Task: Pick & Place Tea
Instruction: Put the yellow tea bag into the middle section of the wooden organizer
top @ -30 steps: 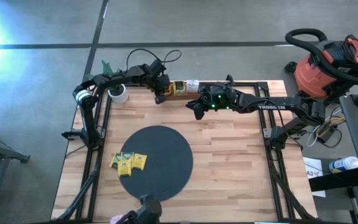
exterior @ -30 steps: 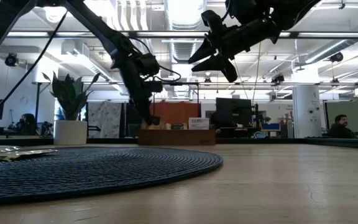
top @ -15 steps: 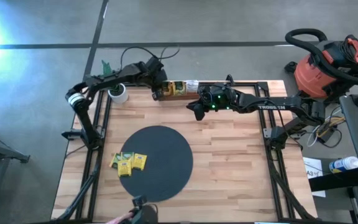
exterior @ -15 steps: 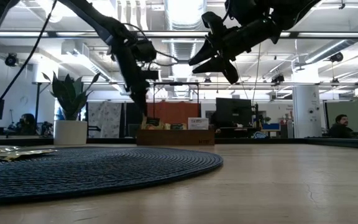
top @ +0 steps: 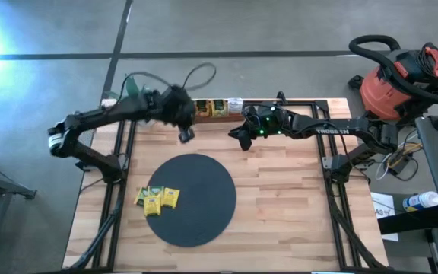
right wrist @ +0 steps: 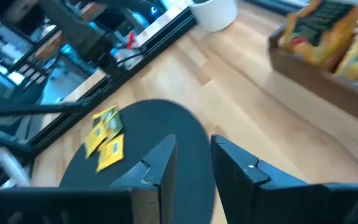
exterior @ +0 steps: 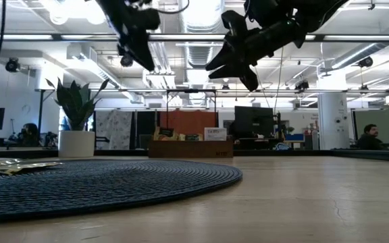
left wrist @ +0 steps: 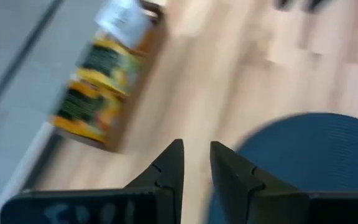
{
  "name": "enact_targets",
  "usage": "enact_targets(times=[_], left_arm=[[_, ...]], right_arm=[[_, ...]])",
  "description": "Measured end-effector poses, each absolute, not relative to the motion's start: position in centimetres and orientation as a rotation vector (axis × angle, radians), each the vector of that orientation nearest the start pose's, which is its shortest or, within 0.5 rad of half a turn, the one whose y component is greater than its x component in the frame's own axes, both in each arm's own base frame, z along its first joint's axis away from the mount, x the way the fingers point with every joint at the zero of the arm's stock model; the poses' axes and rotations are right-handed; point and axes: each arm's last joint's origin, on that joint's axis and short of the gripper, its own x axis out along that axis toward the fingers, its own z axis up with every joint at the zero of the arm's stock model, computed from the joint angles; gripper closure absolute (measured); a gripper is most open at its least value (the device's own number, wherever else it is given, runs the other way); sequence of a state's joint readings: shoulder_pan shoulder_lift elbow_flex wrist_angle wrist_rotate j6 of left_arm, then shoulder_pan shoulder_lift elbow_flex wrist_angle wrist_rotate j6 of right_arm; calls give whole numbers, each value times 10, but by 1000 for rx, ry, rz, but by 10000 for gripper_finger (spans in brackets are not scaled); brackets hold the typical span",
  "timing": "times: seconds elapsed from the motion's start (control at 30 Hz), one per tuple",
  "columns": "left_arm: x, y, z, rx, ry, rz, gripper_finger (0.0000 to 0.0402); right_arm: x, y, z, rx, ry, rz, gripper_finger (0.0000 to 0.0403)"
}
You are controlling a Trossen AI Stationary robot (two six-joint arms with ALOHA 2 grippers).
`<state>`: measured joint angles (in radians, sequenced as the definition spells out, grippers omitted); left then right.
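Left gripper (top: 184,135) narrowly open, empty, above table between tray (top: 213,108) and mat (top: 191,199).
Four tea packets (top: 157,199) placed on mat edge; tray stock remains. Right gripper (top: 236,137) idle, slightly open.

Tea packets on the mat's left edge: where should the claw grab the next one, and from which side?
Judging by the high view, take the rightmost yellow tea packet, coming straight down. It lies flat on the black mat, its right edge faces bare mat, while its left overlaps the other packets. Pinch across that free edge. The left claw hangs nearest, empty.
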<state>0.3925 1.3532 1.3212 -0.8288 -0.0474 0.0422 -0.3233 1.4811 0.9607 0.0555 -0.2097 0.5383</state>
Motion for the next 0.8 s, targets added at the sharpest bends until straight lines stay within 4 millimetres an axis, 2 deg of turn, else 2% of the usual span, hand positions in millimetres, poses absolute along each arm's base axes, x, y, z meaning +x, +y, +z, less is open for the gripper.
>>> enact_targets(times=[0.07,0.17,0.43,0.6,0.8], left_arm=[[248,85,334,-160,859,390,328],[242,56,315,-235,891,425,328],[226,-22,261,-447,1009,429,328],[210,-62,244,-581,1110,490,331],[182,-90,239,-800,1226,702,333]], right_arm=[[310,-95,253,655,419,-199,303],[313,-84,253,639,435,-141,304],[322,-41,253,592,478,-5,313],[322,-18,251,578,527,54,317],[321,5,247,576,581,106,315]])
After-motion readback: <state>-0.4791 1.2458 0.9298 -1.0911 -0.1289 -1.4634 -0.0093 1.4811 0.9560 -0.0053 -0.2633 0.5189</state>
